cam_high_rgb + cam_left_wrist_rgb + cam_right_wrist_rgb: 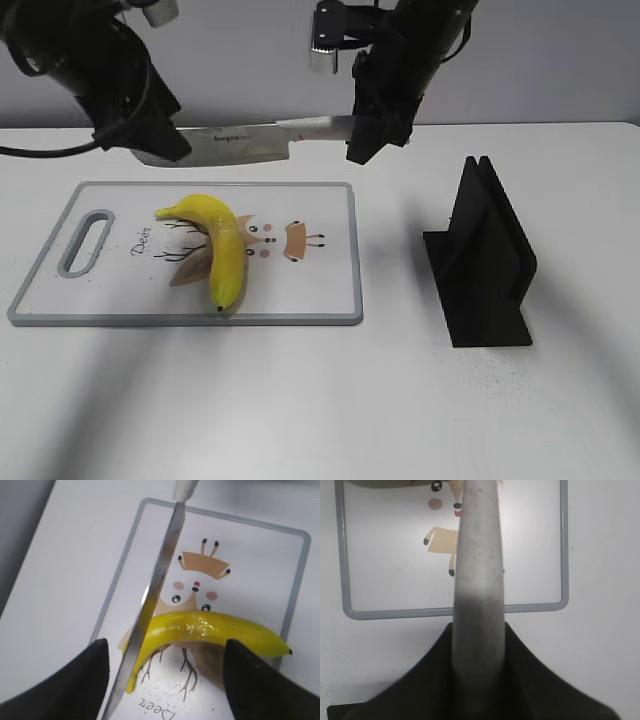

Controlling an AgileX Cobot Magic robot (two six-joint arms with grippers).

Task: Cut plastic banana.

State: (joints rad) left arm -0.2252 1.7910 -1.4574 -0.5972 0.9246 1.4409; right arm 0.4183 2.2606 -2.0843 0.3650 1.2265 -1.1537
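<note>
- Right claw (368, 140), upper middle of the frame, is grasping the knife (235, 143) by its handle.
- Left claw (162, 680) is hanging released.
- Plastic banana (222, 249) is lying on the cutting board (320, 290).

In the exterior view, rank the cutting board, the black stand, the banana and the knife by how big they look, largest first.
1. Cutting board
2. Black stand
3. Knife, held by the right gripper; part of its blade is hidden behind the left gripper
4. Plastic banana

Knife blade (155, 595) above plastic banana (205, 632), banana lying on deer-printed cutting board (295, 585), left pincer (162, 675) spread wide.
</note>
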